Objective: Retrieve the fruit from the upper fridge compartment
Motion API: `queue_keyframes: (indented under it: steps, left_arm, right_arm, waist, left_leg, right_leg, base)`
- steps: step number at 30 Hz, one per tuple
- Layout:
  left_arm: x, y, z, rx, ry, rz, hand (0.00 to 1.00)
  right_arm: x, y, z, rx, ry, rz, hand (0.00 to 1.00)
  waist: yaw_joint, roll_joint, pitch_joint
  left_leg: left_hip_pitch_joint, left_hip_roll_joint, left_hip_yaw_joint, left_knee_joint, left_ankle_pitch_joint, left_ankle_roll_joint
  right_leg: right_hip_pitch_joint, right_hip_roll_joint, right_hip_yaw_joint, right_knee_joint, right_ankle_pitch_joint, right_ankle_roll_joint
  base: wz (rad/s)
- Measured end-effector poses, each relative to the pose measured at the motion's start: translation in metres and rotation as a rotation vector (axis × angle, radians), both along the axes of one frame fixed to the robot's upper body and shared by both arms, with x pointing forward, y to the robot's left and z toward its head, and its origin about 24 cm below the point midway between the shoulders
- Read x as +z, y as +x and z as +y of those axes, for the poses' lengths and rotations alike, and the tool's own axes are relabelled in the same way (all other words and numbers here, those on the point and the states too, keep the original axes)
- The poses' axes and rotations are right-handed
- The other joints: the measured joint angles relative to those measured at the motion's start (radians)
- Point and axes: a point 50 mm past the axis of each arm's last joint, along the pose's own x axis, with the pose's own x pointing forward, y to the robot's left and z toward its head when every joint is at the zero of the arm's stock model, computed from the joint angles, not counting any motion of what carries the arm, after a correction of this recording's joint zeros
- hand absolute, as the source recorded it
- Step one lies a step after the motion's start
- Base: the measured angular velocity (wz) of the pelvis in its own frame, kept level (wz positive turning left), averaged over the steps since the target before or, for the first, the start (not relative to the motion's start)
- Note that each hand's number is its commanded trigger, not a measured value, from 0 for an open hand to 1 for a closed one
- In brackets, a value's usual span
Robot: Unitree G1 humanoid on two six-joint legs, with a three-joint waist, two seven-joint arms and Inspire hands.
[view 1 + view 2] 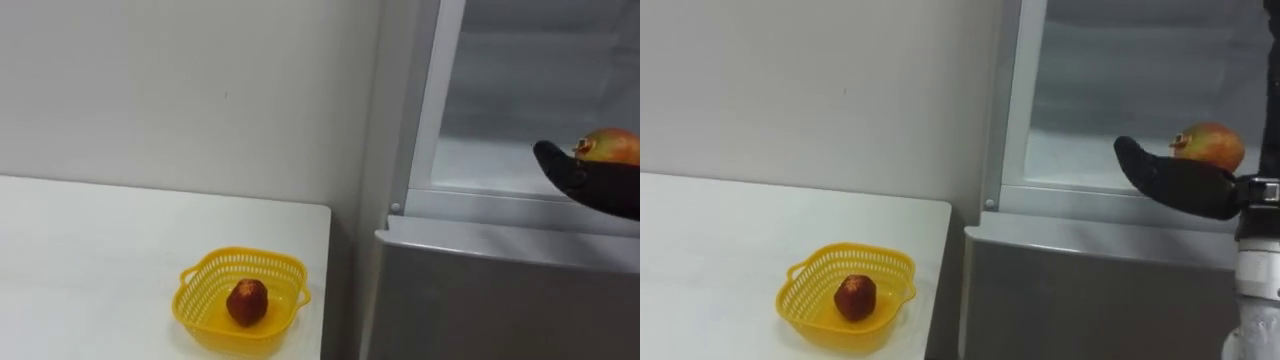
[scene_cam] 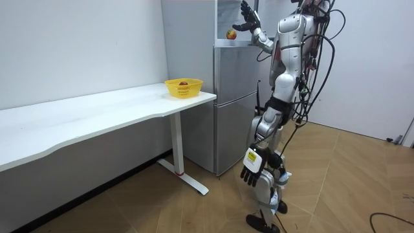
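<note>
A red and yellow fruit (image 1: 1210, 145) lies on the shelf of the open upper fridge compartment (image 1: 1120, 100). My right hand (image 1: 1175, 182) is raised in front of it at the compartment's front edge, open, with a dark curved finger reaching left just below the fruit. From the room view the hand (image 2: 248, 18) has its fingers spread upward, with the fruit (image 2: 231, 33) beside its thumb. I cannot tell whether the hand touches the fruit. My left hand (image 2: 251, 169) hangs relaxed by my side. I stand upright close to the fridge.
A yellow basket (image 1: 200, 300) with a dark red fruit (image 1: 247, 301) in it stands on the white table (image 1: 100, 250) near its right corner, next to the fridge. The lower fridge door (image 1: 480, 300) is closed.
</note>
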Motion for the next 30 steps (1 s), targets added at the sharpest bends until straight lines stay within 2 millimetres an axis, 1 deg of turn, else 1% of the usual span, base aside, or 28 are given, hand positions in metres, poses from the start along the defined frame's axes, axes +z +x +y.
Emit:
queue_keyframes:
  steps: [1,2,3,4,5,7,9,11,17,21,24,27,29,30]
  left_arm:
    - [0.0,0.001,0.001,-0.002,0.002,-0.004,0.0]
    - [0.0,0.001,0.001,-0.002,0.003,-0.006,0.0]
    - [0.0,0.001,0.001,-0.002,0.003,-0.006,0.0]
    - [0.001,0.001,0.002,-0.001,0.006,-0.005,0.0]
    - [0.001,0.001,0.003,0.0,0.009,-0.005,0.0]
    - [0.002,-0.001,0.004,0.001,0.012,-0.002,0.0]
    - [0.002,-0.002,0.004,0.002,0.012,0.001,0.0]
    - [0.002,-0.003,0.006,0.016,0.018,0.005,0.0]
    - [0.002,-0.005,0.006,0.028,0.031,0.022,0.0]
    - [0.003,-0.004,0.007,0.029,0.037,0.023,0.0]
    - [0.003,-0.001,0.007,0.025,0.038,0.01,0.0]
    - [0.003,0.002,0.007,0.021,0.04,-0.002,0.0]
    - [0.004,0.003,0.007,0.022,0.043,-0.004,0.0]
    - [0.004,0.003,0.007,0.023,0.043,-0.002,0.0]
  right_arm:
    - [-0.003,0.003,-0.006,-0.009,0.016,0.023,0.0]
    - [-0.007,0.007,-0.013,-0.02,0.042,0.052,0.0]
    - [-0.008,0.009,-0.017,-0.026,0.058,0.068,0.0]
    - [-0.012,0.011,-0.023,-0.039,0.089,0.095,0.0]
    - [-0.014,0.012,-0.028,-0.053,0.104,0.115,0.0]
    - [-0.016,0.016,-0.033,-0.07,0.116,0.13,0.0]
    - [-0.015,0.02,-0.036,-0.082,0.123,0.135,0.0]
    - [-0.014,0.024,-0.039,-0.09,0.145,0.14,0.0]
    - [-0.016,0.034,-0.048,-0.122,0.204,0.183,0.0]
    - [-0.018,0.041,-0.054,-0.126,0.257,0.206,0.0]
    - [-0.023,0.046,-0.058,-0.135,0.29,0.244,0.0]
    - [-0.026,0.047,-0.061,-0.125,0.311,0.264,0.0]
    - [-0.03,0.046,-0.069,-0.134,0.336,0.292,0.0]
    - [-0.03,0.046,-0.071,-0.132,0.336,0.295,0.0]
  waist:
    - [0.001,-0.006,0.0038]
    - [0.002,-0.011,0.0049]
    - [0.005,-0.014,0.0039]
    - [0.011,-0.02,-0.0003]
    - [0.014,-0.026,-0.0021]
    - [0.018,-0.029,-0.0037]
    - [0.019,-0.029,-0.0039]
    - [0.023,-0.028,-0.0037]
    - [0.026,-0.023,-0.0033]
    - [0.025,-0.023,-0.0033]
    - [0.024,-0.024,-0.0037]
    - [0.025,-0.025,-0.0046]
    - [0.028,-0.028,-0.0068]
    - [0.029,-0.029,-0.0073]
  left_leg:
    - [-0.001,0.0,-0.001,0.0,0.0,0.0]
    - [-0.001,0.0,-0.001,0.0,0.0,0.0]
    - [-0.002,-0.001,-0.001,0.0,0.0,0.0]
    - [-0.007,-0.001,-0.003,0.001,0.0,0.0]
    - [-0.009,-0.002,-0.007,0.002,0.0,0.0]
    - [-0.009,-0.003,-0.01,0.002,0.0,0.0]
    - [-0.011,-0.004,-0.014,0.002,0.0,0.0]
    - [-0.015,-0.006,-0.028,0.002,0.0,0.0]
    - [-0.026,-0.012,-0.039,0.005,0.0,0.0]
    - [-0.033,-0.013,-0.043,0.007,0.0,0.001]
    - [-0.034,-0.013,-0.051,0.006,0.001,0.001]
    - [-0.036,-0.013,-0.055,0.006,0.001,0.0]
    - [-0.037,-0.013,-0.056,0.006,0.001,0.0]
    - [-0.037,-0.013,-0.055,0.006,0.001,0.0]
  right_leg:
    - [0.0,0.0,-0.001,-0.001,0.0,0.0]
    - [0.0,0.0,-0.001,-0.003,0.0,0.0]
    - [0.001,0.0,-0.001,-0.005,0.0,0.0]
    - [0.001,-0.001,-0.004,-0.01,0.0,0.0]
    - [0.001,-0.001,-0.009,-0.011,0.0,0.0]
    - [0.001,-0.001,-0.011,-0.012,0.0,0.0]
    - [0.002,-0.003,-0.016,-0.012,0.0,0.0]
    - [0.001,-0.004,-0.025,-0.013,0.0,0.0]
    - [-0.003,-0.009,-0.032,-0.014,-0.003,0.004]
    - [-0.002,-0.009,-0.034,-0.012,-0.003,0.005]
    - [-0.001,-0.009,-0.047,-0.012,-0.003,0.005]
    - [0.0,-0.009,-0.053,-0.012,-0.003,0.005]
    - [0.0,-0.009,-0.055,-0.012,-0.003,0.005]
    - [-0.001,-0.009,-0.055,-0.012,-0.003,0.005]
  base:
    - [0.0]
    - [0.0]
    - [0.0]
    - [0.06]
    - [0.07]
    - [0.03]
    - [0.06]
    - [0.11]
    - [0.07]
    - [0.03]
    - [0.07]
    - [0.06]
    - [0.02]
    - [0.0]
